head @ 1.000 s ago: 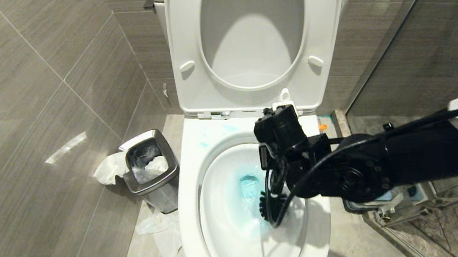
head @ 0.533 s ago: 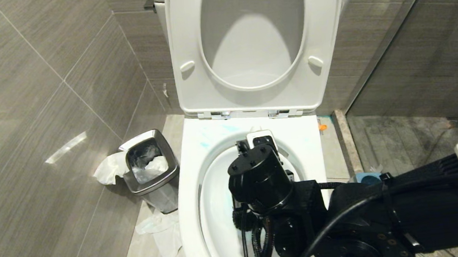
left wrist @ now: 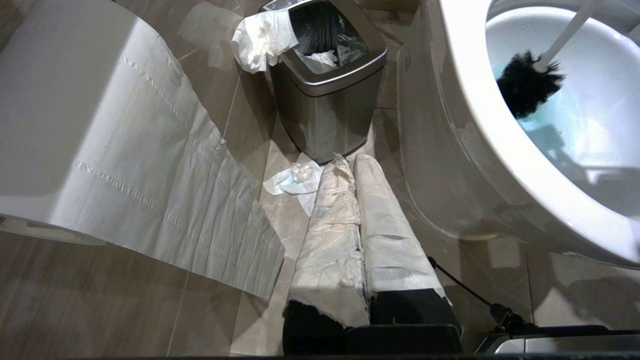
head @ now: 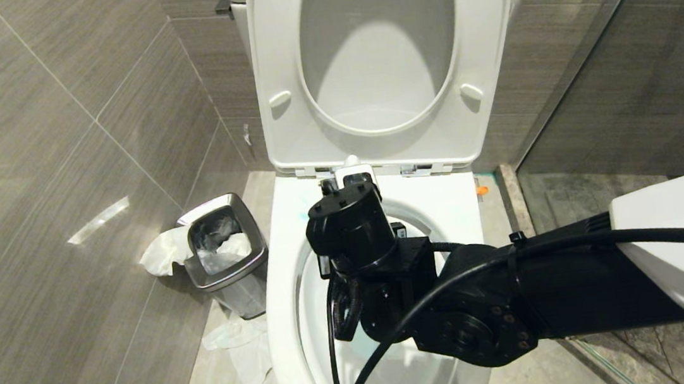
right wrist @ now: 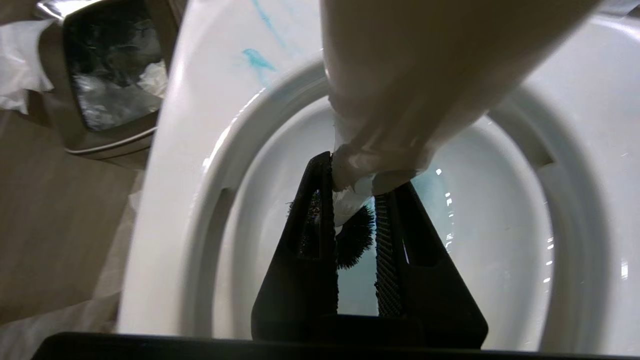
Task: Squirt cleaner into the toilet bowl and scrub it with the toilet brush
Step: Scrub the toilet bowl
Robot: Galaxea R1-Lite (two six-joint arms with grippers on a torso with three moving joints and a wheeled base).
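toilet brush (right wrist: 350, 200) handle clamped between right gripper (right wrist: 355, 220) jaws, bristles in toilet bowl (right wrist: 505, 240)

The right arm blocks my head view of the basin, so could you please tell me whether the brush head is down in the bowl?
Observer: Yes. The left wrist view shows the black bristles of the toilet brush inside the toilet bowl, beside the turquoise cleaner pool.
Operator: Thank you. Is the handle gripped?
Observer: The right wrist view shows the right gripper closed on the white handle.
Operator: And where is the left arm?
Observer: The left gripper, shut and wrapped in paper, points at the floor near the waste bin.
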